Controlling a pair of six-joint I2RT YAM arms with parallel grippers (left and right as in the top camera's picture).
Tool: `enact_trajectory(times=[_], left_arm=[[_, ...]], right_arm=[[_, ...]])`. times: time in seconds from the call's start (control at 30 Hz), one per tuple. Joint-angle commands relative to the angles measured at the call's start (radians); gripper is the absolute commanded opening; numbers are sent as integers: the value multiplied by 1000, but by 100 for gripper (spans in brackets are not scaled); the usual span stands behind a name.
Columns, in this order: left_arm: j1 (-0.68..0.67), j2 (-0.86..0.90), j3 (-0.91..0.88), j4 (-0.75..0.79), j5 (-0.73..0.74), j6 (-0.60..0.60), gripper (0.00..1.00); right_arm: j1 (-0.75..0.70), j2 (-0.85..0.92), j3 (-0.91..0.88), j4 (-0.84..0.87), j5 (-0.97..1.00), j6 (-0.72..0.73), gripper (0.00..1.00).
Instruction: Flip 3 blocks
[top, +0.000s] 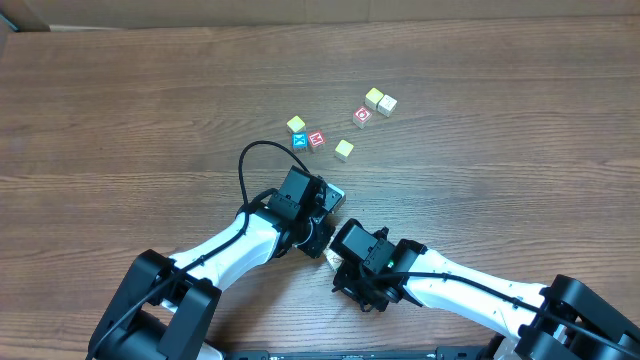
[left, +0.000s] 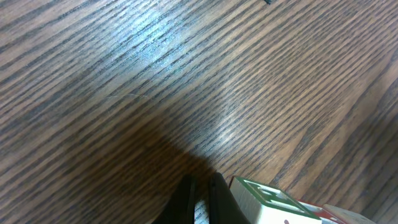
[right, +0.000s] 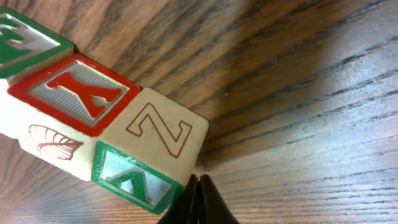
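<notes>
Left gripper (left: 200, 190) is pinched together and empty, low over the brown wood-grain table (left: 155, 74). A green-framed wooden letter cube (left: 267, 194) sits just beside its tip. That cube touches a red-framed wooden cube (right: 81, 93), then a cream wooden cube with red outlined Z (right: 163, 129). Right gripper (right: 198, 190) has its fingers pressed together, empty, at the Z cube's corner. Flipping looks about to start. The next move needs a tip nudge, or parted jaws, to roll an end cube.

Z block (right: 158, 132) — face is seen cream, letter outlined red, side framed green; neighbouring block (right: 78, 93) is framed red; table (right: 298, 81) is grained dark brown.
</notes>
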Motion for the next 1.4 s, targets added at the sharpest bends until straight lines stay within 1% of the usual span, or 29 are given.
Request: enact_trajectory(times=[0.0, 0.37, 0.67, 1.37], left_arm=[[-16, 15, 4, -2, 26, -17, 4], [-16, 15, 4, -2, 44, -17, 4], [-16, 15, 4, -3, 44, -16, 4], [-16, 15, 4, -3, 44, -2, 4]], right_arm=[[5, 7, 2, 29, 24, 5, 4], [6, 7, 2, 32, 21, 5, 4], [54, 7, 2, 52, 34, 36, 4], [55, 7, 2, 51, 34, 39, 4]])
